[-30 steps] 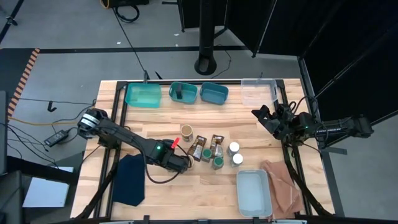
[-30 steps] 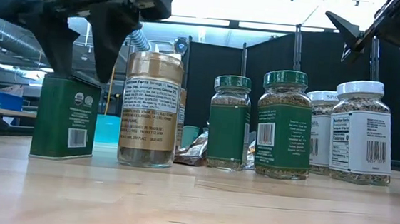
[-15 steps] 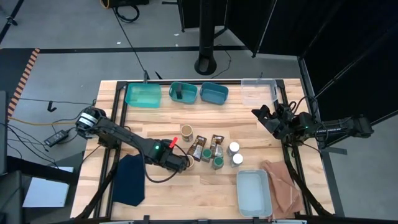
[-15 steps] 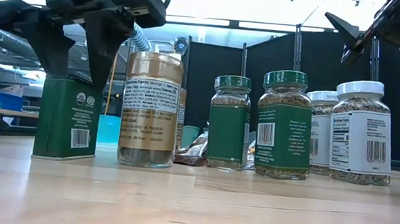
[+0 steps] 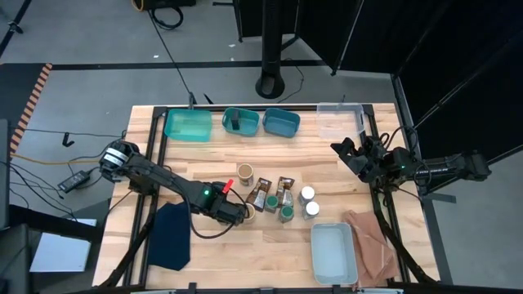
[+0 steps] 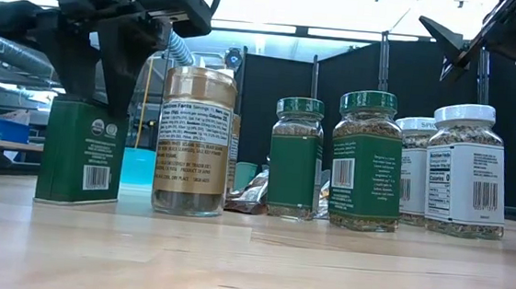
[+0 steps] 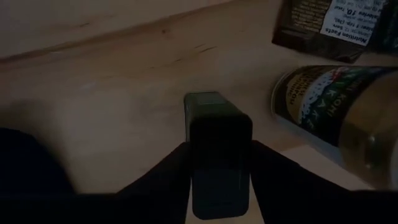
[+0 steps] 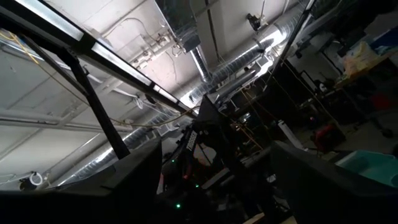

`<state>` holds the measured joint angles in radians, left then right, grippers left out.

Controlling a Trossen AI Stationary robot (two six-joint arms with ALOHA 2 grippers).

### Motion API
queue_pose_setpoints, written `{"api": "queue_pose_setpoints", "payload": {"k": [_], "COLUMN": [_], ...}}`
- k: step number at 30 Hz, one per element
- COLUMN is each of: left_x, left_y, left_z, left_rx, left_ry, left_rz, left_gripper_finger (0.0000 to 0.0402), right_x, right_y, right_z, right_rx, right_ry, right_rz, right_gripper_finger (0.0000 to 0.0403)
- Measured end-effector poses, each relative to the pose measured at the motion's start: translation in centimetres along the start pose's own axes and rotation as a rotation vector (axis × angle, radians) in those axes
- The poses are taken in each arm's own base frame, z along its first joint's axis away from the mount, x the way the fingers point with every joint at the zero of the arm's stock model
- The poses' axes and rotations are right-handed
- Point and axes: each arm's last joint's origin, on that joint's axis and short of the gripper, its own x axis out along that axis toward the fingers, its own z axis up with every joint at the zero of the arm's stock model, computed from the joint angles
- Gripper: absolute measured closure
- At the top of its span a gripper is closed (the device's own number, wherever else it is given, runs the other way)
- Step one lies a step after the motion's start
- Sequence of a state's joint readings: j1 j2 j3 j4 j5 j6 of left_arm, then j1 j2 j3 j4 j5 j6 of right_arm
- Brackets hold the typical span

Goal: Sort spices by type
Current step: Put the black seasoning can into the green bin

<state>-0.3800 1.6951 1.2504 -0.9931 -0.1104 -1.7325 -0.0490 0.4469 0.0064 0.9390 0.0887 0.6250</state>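
Left to right: the left tool [image 6: 89, 67] pinches the top of the green spice tin [image 6: 82, 154], which stands on the table [image 6: 249, 264] beside the gold-labelled jar [image 6: 194, 139]; the right tool [image 5: 350, 157] waits, fingers wide, at the table's right edge. A shallow hold near the tin's top could let it tilt or slip on lifting, striking that jar.

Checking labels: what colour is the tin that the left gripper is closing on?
Dark green tin, clearest in the low view.
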Motion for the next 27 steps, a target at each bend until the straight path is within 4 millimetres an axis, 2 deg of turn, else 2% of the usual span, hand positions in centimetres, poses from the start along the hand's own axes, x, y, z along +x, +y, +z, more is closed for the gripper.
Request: {"api": "queue_pose_setpoints", "payload": {"k": [8,15,22,27], "left_x": [0.0,-0.5,-2.1,-3.9], "left_y": [-0.1,-0.3,-0.6,-0.8], "left_z": [0.3,1.6,4.1,6.9], "left_rx": [-0.007,0.028,0.069,0.121], "left_ry": [0.014,0.043,0.034,0.029], "left_rz": [0.002,0.018,0.063,0.080], "left_gripper_finger": [0.0267,0.0268,0.0269,0.0269], "right_x": [0.0,0.0,0.0,0.0], "right_y": [0.0,0.0,0.0,0.0], "right_z": [0.0,0.0,0.0,0.0], "right_rx": [0.000,0.000,0.000,-0.021], "right_ry": [0.000,0.000,0.000,0.000], "right_rz": [0.000,0.000,0.000,0.000], "right_gripper_finger": [0.0096,0.0096,0.0096,0.0096]}}
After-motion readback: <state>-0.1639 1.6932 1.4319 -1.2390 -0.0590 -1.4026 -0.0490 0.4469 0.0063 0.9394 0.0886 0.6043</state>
